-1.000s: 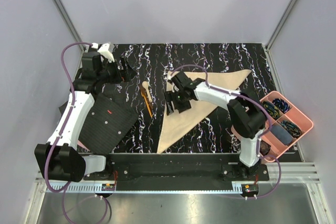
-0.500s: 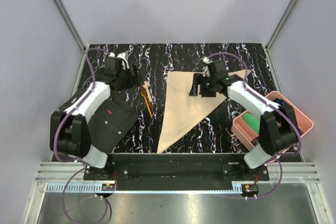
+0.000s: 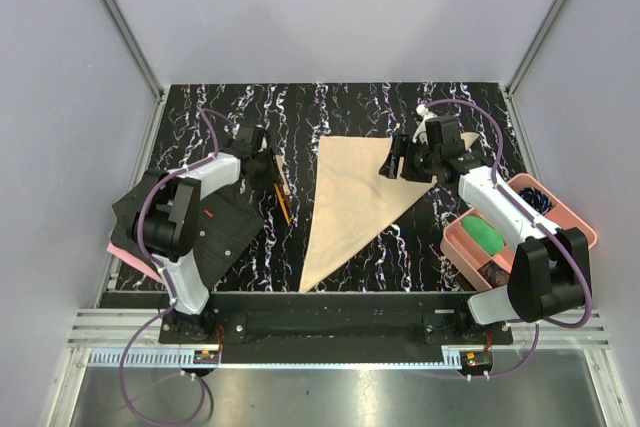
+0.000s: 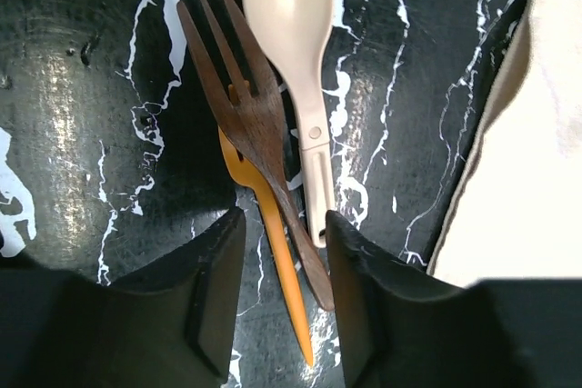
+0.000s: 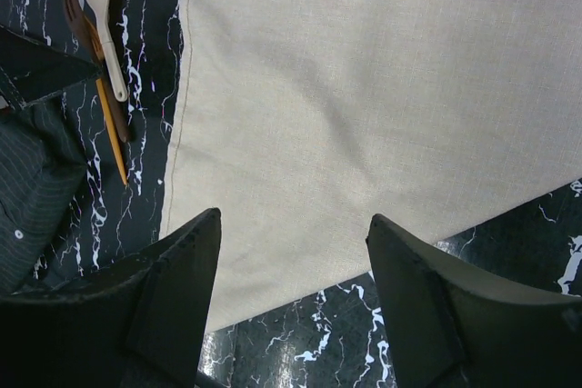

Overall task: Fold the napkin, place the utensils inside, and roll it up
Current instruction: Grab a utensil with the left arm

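Up close, dark fork (image 4: pixel 250 115) among utensils (image 4: pixel 312 147), left tool (image 4: pixel 284 229) apart astride them, right tool (image 5: pixel 293 224) apart over napkin (image 5: pixel 364 88).

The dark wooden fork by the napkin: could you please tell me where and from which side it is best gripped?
Probably by its narrow handle, from straight above, jaws across its width. The dark wooden fork lies flat, crossing the orange utensil and touching the cream spoon, so the handles bunch together; the left gripper straddles them there.

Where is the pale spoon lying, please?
In the left wrist view, the spoon lies on the table beside the brown fork, between it and the napkin.
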Controlling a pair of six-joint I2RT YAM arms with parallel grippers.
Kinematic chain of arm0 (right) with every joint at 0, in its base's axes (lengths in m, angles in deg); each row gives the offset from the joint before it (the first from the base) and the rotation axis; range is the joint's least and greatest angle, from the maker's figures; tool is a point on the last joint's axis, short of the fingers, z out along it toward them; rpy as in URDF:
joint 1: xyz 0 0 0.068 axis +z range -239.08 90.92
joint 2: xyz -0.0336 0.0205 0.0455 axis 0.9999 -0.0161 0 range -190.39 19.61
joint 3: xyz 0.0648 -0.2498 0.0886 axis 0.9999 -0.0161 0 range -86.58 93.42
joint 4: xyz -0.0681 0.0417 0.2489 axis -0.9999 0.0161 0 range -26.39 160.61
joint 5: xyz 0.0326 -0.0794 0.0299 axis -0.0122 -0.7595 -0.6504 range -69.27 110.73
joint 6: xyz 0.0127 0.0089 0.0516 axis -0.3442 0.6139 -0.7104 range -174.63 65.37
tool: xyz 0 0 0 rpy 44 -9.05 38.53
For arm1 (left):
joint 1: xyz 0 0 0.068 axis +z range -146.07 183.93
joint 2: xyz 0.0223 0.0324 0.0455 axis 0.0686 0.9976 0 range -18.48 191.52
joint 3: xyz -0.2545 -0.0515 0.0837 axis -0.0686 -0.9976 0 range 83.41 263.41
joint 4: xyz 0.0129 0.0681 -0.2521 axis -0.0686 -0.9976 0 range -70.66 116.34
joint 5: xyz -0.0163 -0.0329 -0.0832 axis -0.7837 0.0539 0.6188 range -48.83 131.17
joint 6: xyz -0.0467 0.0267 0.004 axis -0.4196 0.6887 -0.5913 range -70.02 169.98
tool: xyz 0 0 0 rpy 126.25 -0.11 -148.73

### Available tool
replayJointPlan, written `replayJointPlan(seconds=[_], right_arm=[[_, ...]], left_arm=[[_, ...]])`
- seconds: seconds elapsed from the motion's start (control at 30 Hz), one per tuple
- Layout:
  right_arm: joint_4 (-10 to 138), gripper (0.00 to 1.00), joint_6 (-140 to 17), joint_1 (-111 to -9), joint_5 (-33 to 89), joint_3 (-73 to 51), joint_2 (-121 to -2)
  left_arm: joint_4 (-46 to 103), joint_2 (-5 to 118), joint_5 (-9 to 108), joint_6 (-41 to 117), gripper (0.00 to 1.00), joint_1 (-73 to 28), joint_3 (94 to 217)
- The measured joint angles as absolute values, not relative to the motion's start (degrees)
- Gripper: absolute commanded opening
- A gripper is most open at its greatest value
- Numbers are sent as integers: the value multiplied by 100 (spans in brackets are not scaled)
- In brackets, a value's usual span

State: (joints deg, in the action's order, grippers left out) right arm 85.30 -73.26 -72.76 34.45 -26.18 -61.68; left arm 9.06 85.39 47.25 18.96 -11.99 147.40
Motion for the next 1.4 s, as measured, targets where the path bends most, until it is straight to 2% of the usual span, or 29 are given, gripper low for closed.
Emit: replayJointPlan(seconds=[0.27,0.4,0.53,0.83,0.9,0.93,1.03,1.4], right_arm=[[8462,75,-7328,-7309,3543,-2666,-6168],[8438,76,-7328,-7311,3550,-2666,-6168],[8432,77,-7330,-7311,3604,-2666,-6177],[8399,77,-7346,-7311,3773,-2666,-6337],[8399,77,-7352,-7311,3803,-2666,-6365],[8399,77,-7352,-7311,3810,-2666,-6374],[8397,77,-7354,-7314,3836,-2666,-6378],[8397,78,-7354,-7311,3843,-2666,-6383]], left_arm=[[1210,8552,4629,1784,34,-1205,14475],[1431,8550,4632,1758,22,-1208,14377],[1634,8546,4642,1708,26,-1208,14302],[2003,8281,4645,1692,22,-1208,13874],[2006,8214,4645,1692,19,-1208,13798],[2008,8185,4645,1695,11,-1208,13765],[2043,8093,4647,1695,0,-1208,13662],[2150,7954,4697,1714,0,-1208,13461]])
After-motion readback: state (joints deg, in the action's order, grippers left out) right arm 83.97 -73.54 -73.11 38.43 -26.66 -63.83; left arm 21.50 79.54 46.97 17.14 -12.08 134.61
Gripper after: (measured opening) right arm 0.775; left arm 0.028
